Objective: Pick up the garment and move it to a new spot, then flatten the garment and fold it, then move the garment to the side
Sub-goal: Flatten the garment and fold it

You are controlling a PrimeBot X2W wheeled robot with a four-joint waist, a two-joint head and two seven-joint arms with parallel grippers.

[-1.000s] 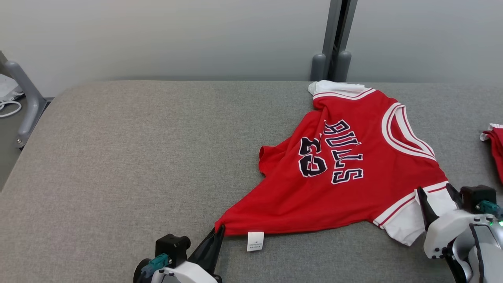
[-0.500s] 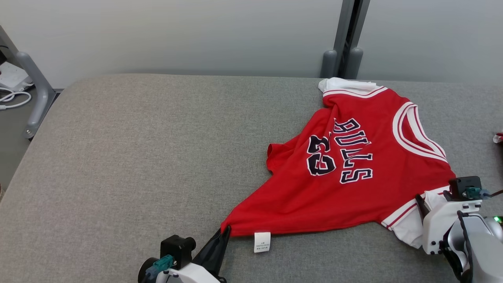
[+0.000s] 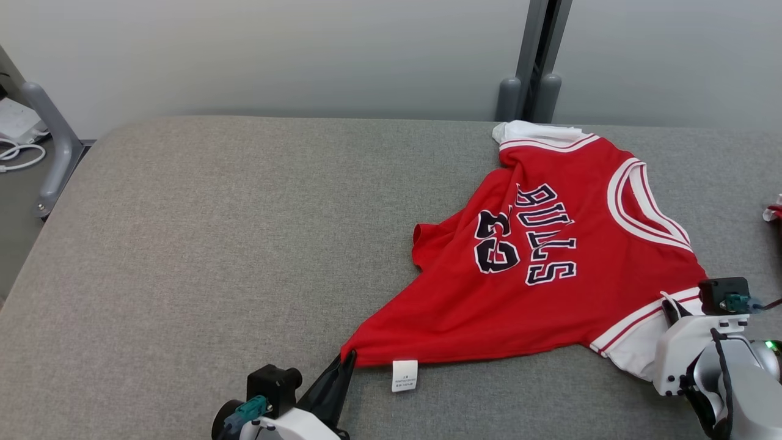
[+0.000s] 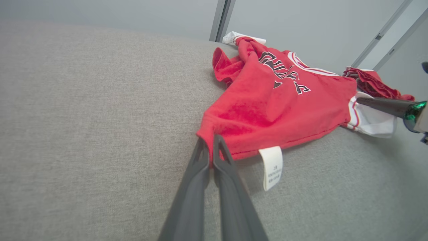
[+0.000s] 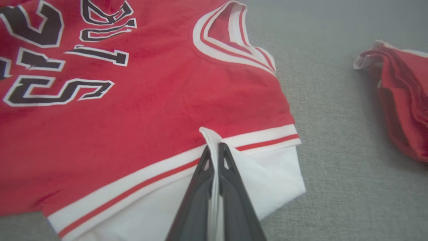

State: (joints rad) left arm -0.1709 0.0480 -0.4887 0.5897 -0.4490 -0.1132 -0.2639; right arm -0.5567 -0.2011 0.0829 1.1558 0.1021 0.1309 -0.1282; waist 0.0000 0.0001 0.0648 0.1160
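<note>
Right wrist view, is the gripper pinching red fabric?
No, the right gripper pinches a white sleeve fold of the red Bulls jersey.

A second red garment [image 3: 773, 211] pokes in at the head view's right edge, mostly cut off. The print on the jersey's [image 3: 550, 305] care label [image 3: 404, 374] is too small to read. The left end effector [image 3: 348, 358] runs off the bottom edge, and the right end effector [image 3: 671, 310] sits largely behind its own housing [image 3: 690, 348]. In the right wrist view, the lettering [image 5: 57, 90] is cropped at the upper left.

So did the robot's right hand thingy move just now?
Yes. The right gripper lowered onto the white sleeve of the jersey and pinched shut on it.
</note>
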